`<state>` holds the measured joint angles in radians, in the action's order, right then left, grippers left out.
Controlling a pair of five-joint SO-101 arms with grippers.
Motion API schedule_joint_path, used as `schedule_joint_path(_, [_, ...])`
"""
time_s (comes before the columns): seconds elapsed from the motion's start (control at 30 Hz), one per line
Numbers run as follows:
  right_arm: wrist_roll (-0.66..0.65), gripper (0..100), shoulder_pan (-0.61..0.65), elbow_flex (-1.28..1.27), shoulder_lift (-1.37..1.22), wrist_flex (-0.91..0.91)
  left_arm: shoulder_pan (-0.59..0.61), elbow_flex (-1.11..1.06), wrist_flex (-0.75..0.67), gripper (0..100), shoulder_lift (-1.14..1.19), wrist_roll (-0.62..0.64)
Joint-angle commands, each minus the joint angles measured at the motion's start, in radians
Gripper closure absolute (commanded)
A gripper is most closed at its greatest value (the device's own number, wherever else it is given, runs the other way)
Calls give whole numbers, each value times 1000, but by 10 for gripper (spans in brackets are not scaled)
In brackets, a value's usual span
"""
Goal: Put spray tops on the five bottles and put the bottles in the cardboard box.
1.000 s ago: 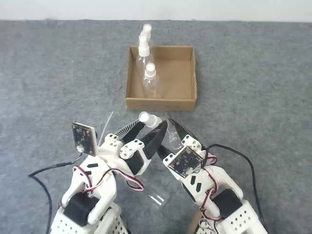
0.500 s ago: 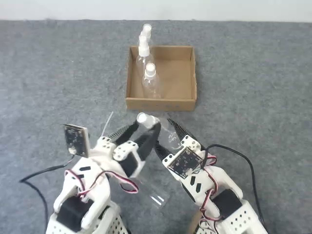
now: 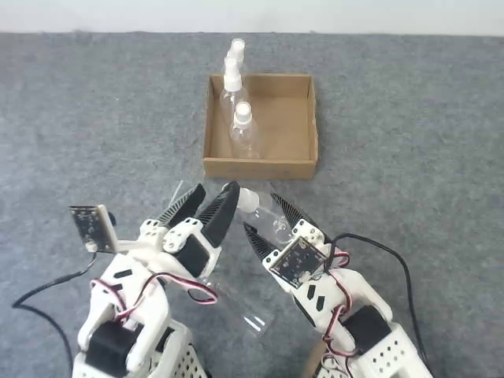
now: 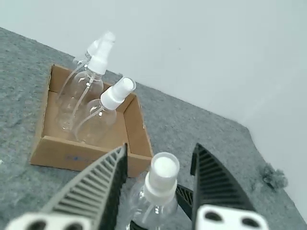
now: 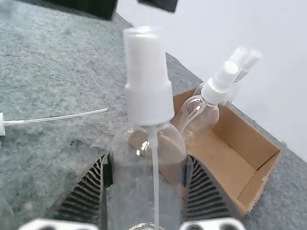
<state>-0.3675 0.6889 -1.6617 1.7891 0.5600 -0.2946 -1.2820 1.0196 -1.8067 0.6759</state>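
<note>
A clear bottle point(image 3: 272, 216) with a white spray top point(image 3: 246, 198) on it is held tilted above the carpet, my right gripper point(image 3: 260, 211) shut on its body point(image 5: 146, 158). My left gripper point(image 3: 218, 189) stands open just left of that spray top point(image 4: 162, 173), whose cap appears between its fingers without touching them. The cardboard box point(image 3: 260, 167) lies straight ahead with three topped bottles point(image 3: 242, 130) standing along its left side. A bare clear bottle point(image 3: 250, 313) lies on the carpet between the two arms.
A loose spray top's thin tube point(image 3: 170, 203) lies on the carpet left of my left gripper, also seen as a white line point(image 5: 57, 117). The box's right half point(image 3: 287, 118) holds nothing. Grey carpet point(image 3: 409, 142) spreads around it.
My left gripper, already open half a second ago, has drawn back to the left. The right arm still holds the bottle in the same place.
</note>
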Motion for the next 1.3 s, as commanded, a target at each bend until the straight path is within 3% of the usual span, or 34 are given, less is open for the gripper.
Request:
schedule_joint_path(0.0, [-3,992,7,-21,-4,1,29,58,-29,798,-15,37])
schedule_joint_path(0.2, [-2,992,5,-21,-7,2,170,56,-86,814,-15,91])
schedule_joint_path(0.4, [8,992,-27,-21,2,24,242,53,-137,994,-15,84])
schedule_joint_path(0.53, [12,992,-35,-21,2,19,304,31,-135,987,-15,91])
schedule_joint_path(0.67, [112,992,-35,-15,2,22,364,-36,-137,988,-15,98])
schedule_joint_path(0.8, [193,992,-35,-12,2,19,416,-116,-140,988,-15,186])
schedule_joint_path(0.93, [209,992,-27,-12,2,16,397,-137,-141,988,-15,184])
schedule_joint_path(1.13, [204,992,65,-20,2,-39,219,-159,-141,988,-15,183])
schedule_joint_path(1.27, [204,992,107,-14,2,-39,216,-196,-175,988,-15,180])
